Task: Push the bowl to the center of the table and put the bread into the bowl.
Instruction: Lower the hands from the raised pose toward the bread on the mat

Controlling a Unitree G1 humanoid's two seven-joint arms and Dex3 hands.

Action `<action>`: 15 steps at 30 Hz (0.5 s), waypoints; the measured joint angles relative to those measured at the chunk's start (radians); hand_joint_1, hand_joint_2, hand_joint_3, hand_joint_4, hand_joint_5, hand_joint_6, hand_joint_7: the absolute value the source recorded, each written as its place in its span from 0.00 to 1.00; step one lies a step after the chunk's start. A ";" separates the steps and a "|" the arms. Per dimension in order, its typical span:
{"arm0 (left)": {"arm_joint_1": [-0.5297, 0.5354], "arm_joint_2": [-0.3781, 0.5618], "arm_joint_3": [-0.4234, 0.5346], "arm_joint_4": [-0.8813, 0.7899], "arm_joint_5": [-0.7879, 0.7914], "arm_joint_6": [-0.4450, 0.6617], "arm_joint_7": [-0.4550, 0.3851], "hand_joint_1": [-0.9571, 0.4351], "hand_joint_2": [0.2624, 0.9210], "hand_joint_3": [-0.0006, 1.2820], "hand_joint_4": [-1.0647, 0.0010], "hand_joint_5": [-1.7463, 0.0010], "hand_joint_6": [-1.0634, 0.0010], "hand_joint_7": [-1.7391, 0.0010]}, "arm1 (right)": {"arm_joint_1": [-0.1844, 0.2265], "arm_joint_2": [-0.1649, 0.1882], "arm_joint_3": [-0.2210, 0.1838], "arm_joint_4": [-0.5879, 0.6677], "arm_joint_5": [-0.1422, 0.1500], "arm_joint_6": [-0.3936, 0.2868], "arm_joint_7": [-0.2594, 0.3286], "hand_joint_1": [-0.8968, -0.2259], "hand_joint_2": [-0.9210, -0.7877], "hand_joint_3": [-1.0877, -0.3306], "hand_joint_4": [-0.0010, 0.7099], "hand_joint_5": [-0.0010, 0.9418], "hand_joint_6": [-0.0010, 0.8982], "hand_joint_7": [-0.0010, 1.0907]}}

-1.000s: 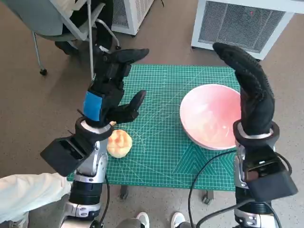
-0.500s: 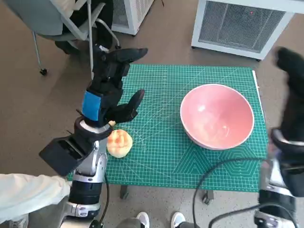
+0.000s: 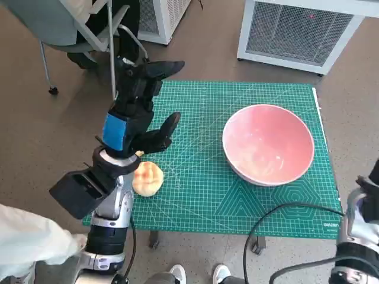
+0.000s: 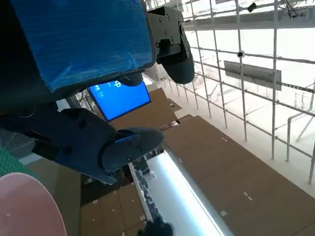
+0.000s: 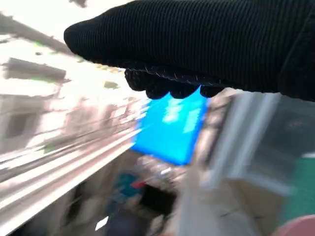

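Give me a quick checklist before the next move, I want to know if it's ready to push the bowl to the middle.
1. Bowl upright on the green mat: ok.
2. Bowl centered: not ok, it sits toward the mat's right side.
3. Bowl empty: ok, nothing shows inside.
4. Bread free to pick: ok, it lies near the mat's left edge, just below the left hand, which is raised, fingers spread, holding nothing.
5. Right hand placed to push: not ok; in the head view it is out of frame, off to the right of the bowl.
6. Right hand's fingers: cannot tell, only part of the glove shows.
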 measured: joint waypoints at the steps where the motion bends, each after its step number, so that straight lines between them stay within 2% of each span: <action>1: 0.000 0.000 0.000 0.000 0.000 0.000 0.000 0.47 0.68 0.57 1.00 0.51 1.00 0.39 | -0.005 -0.001 -0.002 0.025 0.009 0.001 0.001 0.58 0.00 0.38 0.35 0.00 0.07 0.49; 7: -0.001 0.003 0.003 0.000 -0.002 0.000 -0.002 0.47 0.68 0.57 1.00 0.50 1.00 0.39 | -0.055 0.002 -0.014 0.189 0.064 0.034 0.017 0.57 0.00 0.39 0.35 0.00 0.09 0.45; 12: -0.001 0.010 0.006 0.000 -0.002 0.001 -0.004 0.47 0.68 0.57 1.00 0.50 1.00 0.39 | -0.092 0.017 -0.013 0.273 0.084 0.083 0.031 0.55 0.00 0.40 0.34 0.00 0.09 0.44; 15: -0.001 0.015 0.009 -0.001 -0.002 0.003 -0.004 0.47 0.67 0.57 1.00 0.50 1.00 0.39 | -0.112 0.033 -0.011 0.307 0.091 0.118 0.038 0.57 0.00 0.40 0.35 0.00 0.09 0.43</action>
